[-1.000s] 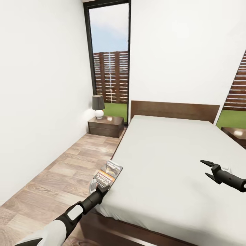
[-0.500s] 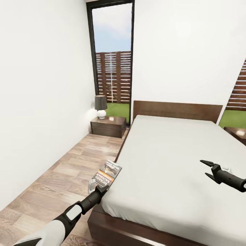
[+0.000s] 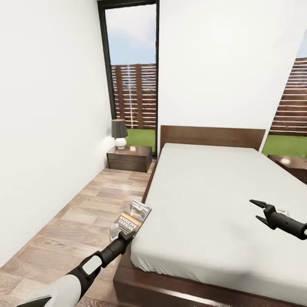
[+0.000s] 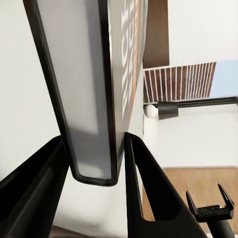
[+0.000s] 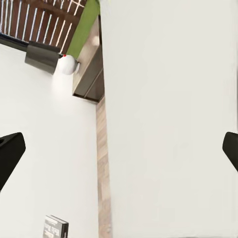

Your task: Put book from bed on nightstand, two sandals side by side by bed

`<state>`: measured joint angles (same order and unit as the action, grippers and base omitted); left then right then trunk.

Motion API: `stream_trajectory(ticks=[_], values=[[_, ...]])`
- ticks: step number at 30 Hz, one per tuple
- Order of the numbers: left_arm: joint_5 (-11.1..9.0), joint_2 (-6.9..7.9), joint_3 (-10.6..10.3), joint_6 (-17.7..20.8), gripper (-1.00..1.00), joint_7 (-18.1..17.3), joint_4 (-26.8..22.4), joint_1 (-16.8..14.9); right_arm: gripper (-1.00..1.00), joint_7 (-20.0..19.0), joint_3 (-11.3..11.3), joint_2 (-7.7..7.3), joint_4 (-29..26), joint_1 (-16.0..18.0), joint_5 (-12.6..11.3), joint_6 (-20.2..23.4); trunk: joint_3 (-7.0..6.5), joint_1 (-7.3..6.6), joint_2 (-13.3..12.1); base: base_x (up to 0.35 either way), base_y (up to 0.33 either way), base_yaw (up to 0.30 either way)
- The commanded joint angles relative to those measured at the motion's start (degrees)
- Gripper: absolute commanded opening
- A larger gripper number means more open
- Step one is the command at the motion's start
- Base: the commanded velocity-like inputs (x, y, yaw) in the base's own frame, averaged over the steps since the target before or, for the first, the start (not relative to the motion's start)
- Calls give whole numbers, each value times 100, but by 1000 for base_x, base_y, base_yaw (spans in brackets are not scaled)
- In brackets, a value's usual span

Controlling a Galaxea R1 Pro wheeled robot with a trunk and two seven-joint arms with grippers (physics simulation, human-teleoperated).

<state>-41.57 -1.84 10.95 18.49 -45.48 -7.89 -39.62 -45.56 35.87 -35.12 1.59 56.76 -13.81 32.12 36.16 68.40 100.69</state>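
Left claw (image 3: 124,236) pinches the book (image 3: 134,216) above the floor beside the bed (image 3: 204,192) (nightstand (image 3: 129,158) well ahead); right claw (image 3: 258,210) hangs spread over the mattress.

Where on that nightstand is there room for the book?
The nightstand carries a lamp at its wall-side end; the top between the lamp and the bed looks bare. The left gripper holds the book over the floor strip between wall and bed.

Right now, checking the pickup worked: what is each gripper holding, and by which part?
The left gripper pinches the book by its near edge; the right gripper is open, empty.
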Motion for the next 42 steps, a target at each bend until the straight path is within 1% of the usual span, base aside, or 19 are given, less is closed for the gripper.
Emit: stream_trajectory(ticks=[1, 15, 21, 29, 42], values=[[2, -1, 47, 58, -100, -13, -2, -2, 100, -5, -27, -4, 17, 11, -60, 32, 6, 0, 3, 0, 217, -184], [3, -1, 47, 58, -100, -14, -2, -2, 100, -3, -27, 4, 17, 11, -60, 37, 6, 0, 3, 0, 226, -155], [4, -1, 47, 58, -100, -14, -2, -2, 100, 1, -27, 13, 17, 11, -60, 32, 6, 0, 3, 0, 230, -29], [8, 2, 47, 61, -100, -13, -2, -2, 100, 3, -27, 122, 16, 11, -52, 31, 6, 0, 3, 0, 229, -4], [-8, 46, 47, 67, -100, -14, -2, -2, 100, 3, -27, 145, 14, 11, -51, 31, 6, 0, 3, 0, 230, 0]])
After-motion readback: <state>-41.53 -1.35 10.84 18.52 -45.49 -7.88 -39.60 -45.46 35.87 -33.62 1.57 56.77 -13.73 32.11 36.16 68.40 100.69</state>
